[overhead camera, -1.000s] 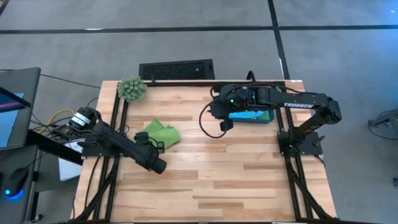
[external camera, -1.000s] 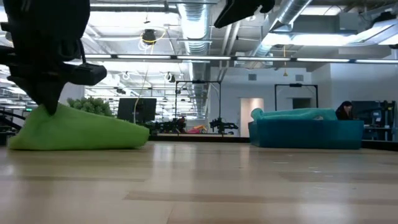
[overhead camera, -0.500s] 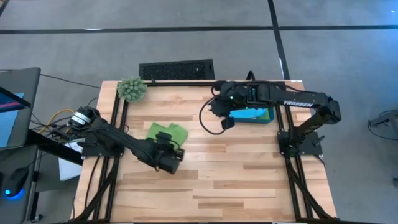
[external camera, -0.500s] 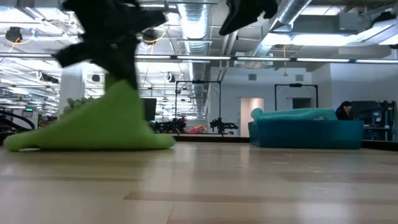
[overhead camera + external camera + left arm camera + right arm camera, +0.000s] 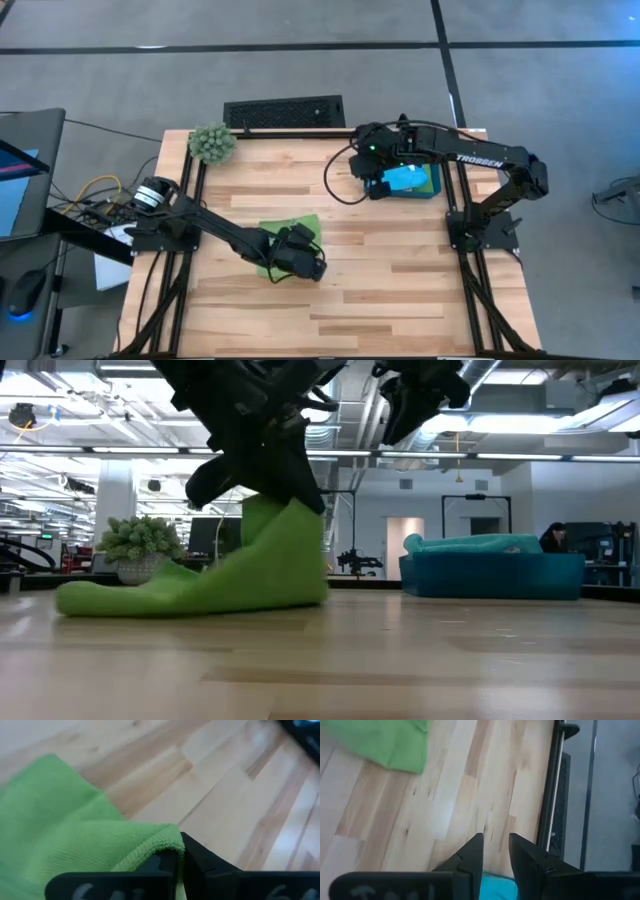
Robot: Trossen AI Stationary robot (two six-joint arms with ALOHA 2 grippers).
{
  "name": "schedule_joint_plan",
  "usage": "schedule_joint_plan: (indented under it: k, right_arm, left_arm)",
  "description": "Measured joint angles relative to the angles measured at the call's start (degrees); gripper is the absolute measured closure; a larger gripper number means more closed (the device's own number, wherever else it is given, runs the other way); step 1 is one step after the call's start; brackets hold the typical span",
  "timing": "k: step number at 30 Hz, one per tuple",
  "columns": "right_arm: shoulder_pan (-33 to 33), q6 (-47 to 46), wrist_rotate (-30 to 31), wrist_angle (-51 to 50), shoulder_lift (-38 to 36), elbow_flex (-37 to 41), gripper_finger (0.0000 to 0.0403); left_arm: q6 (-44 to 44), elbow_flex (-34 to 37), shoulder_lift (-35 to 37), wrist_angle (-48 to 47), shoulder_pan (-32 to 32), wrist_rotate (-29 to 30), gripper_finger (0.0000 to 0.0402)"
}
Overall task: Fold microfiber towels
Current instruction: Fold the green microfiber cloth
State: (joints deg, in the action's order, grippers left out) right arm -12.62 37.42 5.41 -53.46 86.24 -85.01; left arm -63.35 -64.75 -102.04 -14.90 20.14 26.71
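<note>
Left tool is gripping the green towel at mid-desk; right tool is hanging empty, fingers parted, above the teal bin.

Count, placed relative to the table: one green towel lying near its middle; one teal bin sitting at its far right edge, one light blue towel showing inside; one plant ball resting at its far left corner; two arms reaching over it.
</note>
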Motion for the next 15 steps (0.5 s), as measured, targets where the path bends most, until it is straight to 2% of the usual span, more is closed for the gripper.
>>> schedule_joint_plan:
  k: [4,7,11,15]
  right_arm:
    - [-0.2,0.0,0.0,-0.6,0.0,0.0,0.0287]
    - [-0.3,0.0,0.0,-0.6,0.0,0.0,0.0287]
    - [-0.3,0.0,0.0,-0.6,0.0,0.0,0.0287]
    - [-0.3,0.0,0.0,-0.6,0.0,0.0,0.0287]
  left_arm:
    - [4.1,0.0,0.4,0.6,0.1,3.8,0.0401]
    - [7.3,0.0,1.2,0.4,0.0,4.3,0.0401]
    - [14.3,-0.7,1.2,-1.1,-1.1,3.7,0.0401]
    - [21.7,-3.9,1.2,-5.2,-3.6,0.1,0.0401]
